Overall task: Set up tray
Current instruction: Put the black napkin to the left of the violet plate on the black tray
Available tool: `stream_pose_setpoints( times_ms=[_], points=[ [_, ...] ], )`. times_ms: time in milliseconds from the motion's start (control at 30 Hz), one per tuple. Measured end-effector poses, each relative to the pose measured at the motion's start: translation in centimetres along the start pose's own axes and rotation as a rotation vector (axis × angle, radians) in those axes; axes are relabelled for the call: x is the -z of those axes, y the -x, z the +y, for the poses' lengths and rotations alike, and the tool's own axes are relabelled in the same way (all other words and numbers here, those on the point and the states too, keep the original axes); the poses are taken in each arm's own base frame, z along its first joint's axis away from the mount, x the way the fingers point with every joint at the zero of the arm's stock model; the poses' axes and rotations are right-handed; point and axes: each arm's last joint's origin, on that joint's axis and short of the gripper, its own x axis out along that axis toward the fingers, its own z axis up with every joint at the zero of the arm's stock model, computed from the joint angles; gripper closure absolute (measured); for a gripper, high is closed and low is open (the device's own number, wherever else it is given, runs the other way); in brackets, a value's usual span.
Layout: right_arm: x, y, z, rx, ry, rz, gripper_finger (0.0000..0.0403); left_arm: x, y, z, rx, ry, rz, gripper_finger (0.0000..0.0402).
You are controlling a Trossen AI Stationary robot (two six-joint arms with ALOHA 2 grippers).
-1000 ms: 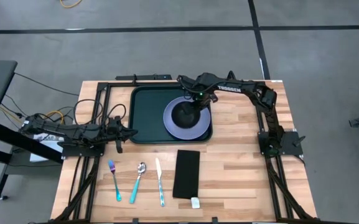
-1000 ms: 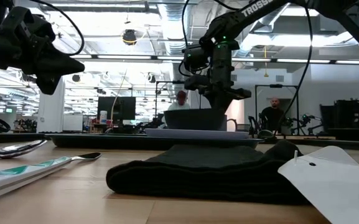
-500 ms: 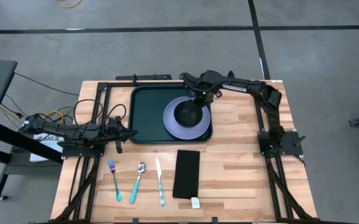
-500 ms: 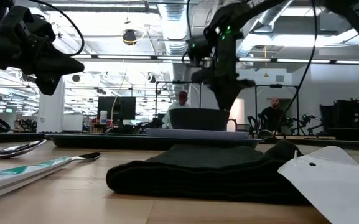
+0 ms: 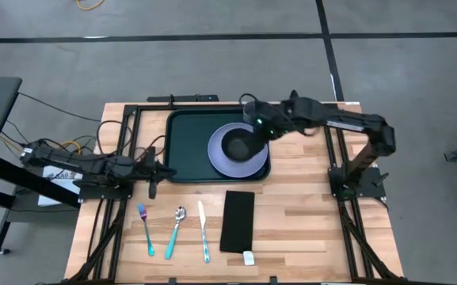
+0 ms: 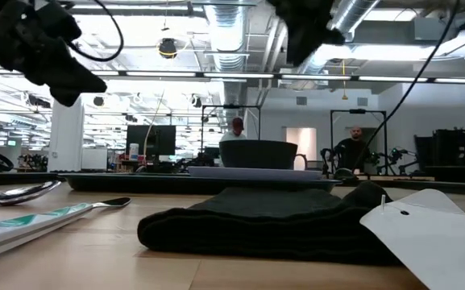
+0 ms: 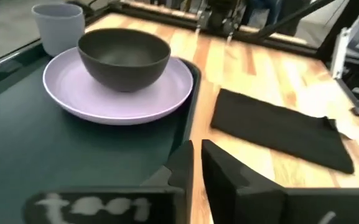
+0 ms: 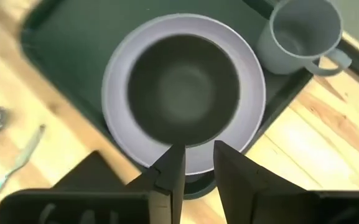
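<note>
The dark green tray (image 5: 187,142) lies at the table's far middle. On its right part sits a lavender plate (image 5: 218,158) with a dark bowl (image 5: 238,146) on it. A grey cup (image 8: 300,31) stands on the tray beside the plate, toward the far right corner. My right gripper (image 8: 199,158) hangs high above the bowl's right rim, pointing down, its fingers a little apart with nothing between them. My left gripper (image 7: 198,158) hovers at the tray's left edge (image 5: 167,169), above the table, its fingers together but for a slit, holding nothing.
Near the table's front lie a fork (image 5: 145,229), a spoon (image 5: 176,229), a knife (image 5: 203,231) and a folded black napkin (image 5: 238,220) with a white tag (image 5: 249,257). Bare wood lies to the right of the tray. People stand in the room beyond.
My right gripper has risen from the bowl to well above it and drawn toward the table's right edge. The bowl stays on the plate.
</note>
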Motion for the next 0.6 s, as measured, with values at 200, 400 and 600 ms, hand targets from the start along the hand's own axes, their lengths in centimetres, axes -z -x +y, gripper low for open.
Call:
stream_pose_setpoints(
  times_ms=[200,400,600],
  points=[
    [3.6,3.6,3.3,-0.021,0.170,-0.102,0.0293,-2.0,-1.9,-0.7,-0.020,0.080,0.088,0.0331],
    [7.5,5.7,6.4,-0.009,0.362,-0.182,0.0267,-5.7,-4.9,-1.9,0.033,0.087,0.157,0.0313],
    [10.9,6.9,8.7,-0.004,0.477,-0.274,0.0262,-7.8,-9.1,-2.9,0.073,0.095,0.257,0.0313]
  ],
)
